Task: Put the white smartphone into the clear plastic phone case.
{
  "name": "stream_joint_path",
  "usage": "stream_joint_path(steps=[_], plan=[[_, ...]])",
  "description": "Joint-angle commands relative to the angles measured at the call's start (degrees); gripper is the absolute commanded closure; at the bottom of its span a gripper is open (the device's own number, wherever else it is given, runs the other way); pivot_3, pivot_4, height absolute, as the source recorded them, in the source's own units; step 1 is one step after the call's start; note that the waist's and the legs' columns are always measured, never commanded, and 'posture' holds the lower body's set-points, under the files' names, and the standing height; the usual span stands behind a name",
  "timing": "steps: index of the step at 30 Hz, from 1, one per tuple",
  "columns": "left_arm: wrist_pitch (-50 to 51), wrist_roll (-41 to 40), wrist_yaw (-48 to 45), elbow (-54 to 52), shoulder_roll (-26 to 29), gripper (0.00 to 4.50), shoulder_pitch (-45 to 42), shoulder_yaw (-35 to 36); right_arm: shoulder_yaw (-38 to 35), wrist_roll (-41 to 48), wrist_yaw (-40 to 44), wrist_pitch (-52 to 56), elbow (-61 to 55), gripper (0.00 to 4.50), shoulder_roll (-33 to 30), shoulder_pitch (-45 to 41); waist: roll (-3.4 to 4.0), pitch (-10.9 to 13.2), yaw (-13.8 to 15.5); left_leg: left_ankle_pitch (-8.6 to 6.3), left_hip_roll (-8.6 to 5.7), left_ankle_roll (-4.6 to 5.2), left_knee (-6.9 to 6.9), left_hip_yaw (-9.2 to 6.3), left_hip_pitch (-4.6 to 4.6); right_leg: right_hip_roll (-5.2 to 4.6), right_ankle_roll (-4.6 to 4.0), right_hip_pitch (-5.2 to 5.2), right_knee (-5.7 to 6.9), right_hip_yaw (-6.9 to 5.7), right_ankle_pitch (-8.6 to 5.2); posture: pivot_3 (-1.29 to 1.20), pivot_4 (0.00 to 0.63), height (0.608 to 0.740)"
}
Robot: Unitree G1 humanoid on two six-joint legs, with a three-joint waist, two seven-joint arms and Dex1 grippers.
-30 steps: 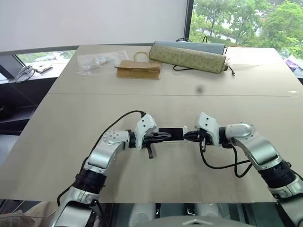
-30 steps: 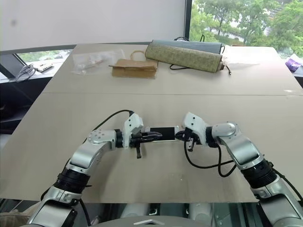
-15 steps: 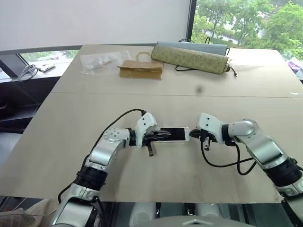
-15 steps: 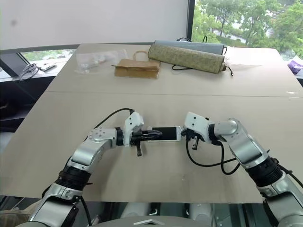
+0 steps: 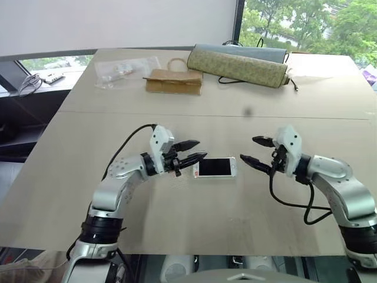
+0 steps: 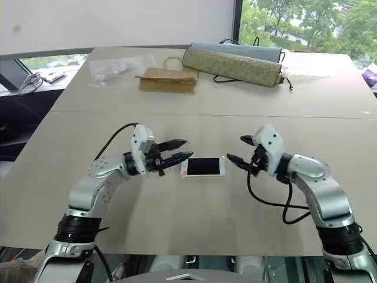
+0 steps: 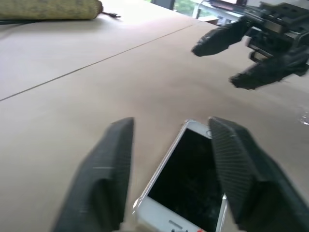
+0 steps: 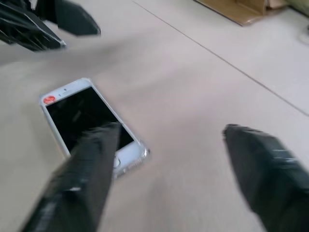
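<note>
Two grippers face each other across the phone (image 5: 216,167), and neither one has hold of it. It lies flat on the table (image 5: 194,218), screen up, white bezels showing, long side running between the two arms.

Left gripper (image 5: 191,152): fingers spread apart, nothing between them, tips pointing toward the phone's near end and raised just off it. From the left wrist view, the phone (image 7: 188,181) sits between and below the two dark fingers (image 7: 104,179), untouched.

Right gripper (image 5: 255,151): fingers wide apart too, one tip high, one low, aimed at the phone's other end with a clear gap of bare table in between. In the right wrist view the phone (image 8: 89,123) shows a clear rim hugging its rounded corner, so the case (image 8: 141,155) looks to be around the phone, though how fully it is seated I cannot tell.

Over at the far side of the table, well apart from all this: a crinkled plastic bag (image 5: 125,71) with small items, a brown paper bag (image 5: 174,81) beside it, and a long patterned roll (image 5: 237,66) with a grey one behind it and a dark cable trailing off its end.
</note>
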Motion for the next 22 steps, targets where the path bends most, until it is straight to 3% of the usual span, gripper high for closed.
stream_joint_path(steps=[1,14,22], plan=[[2.01,-3.8,-0.32,-5.56,3.56,0.15,3.34,5.15,-5.49,2.62,-0.26,-1.51,-5.23,0.0,-1.9,3.96,0.03,0.1,-0.06,0.0,0.01,0.0,0.0,0.01,0.01,0.0,0.01,0.0,0.0,0.02,-0.01,0.0,0.15,0.74],[4.81,-7.93,0.99,-14.75,9.73,0.06,19.67,13.87,-18.94,2.41,-3.67,-6.78,-13.59,0.0,-3.42,25.02,0.08,0.21,-0.01,-0.01,0.06,-0.01,0.02,-0.02,0.12,-0.15,0.14,0.05,0.01,0.08,-0.19,0.0,0.15,0.74],[5.05,-8.46,1.48,-16.59,11.18,0.06,26.02,16.97,-22.43,2.64,-2.84,-8.79,-14.08,0.0,-4.88,29.5,0.09,0.23,0.03,-0.01,0.08,-0.02,0.03,-0.02,0.12,-0.17,-0.02,0.03,0.01,0.08,-0.28,0.0,0.15,0.74]])
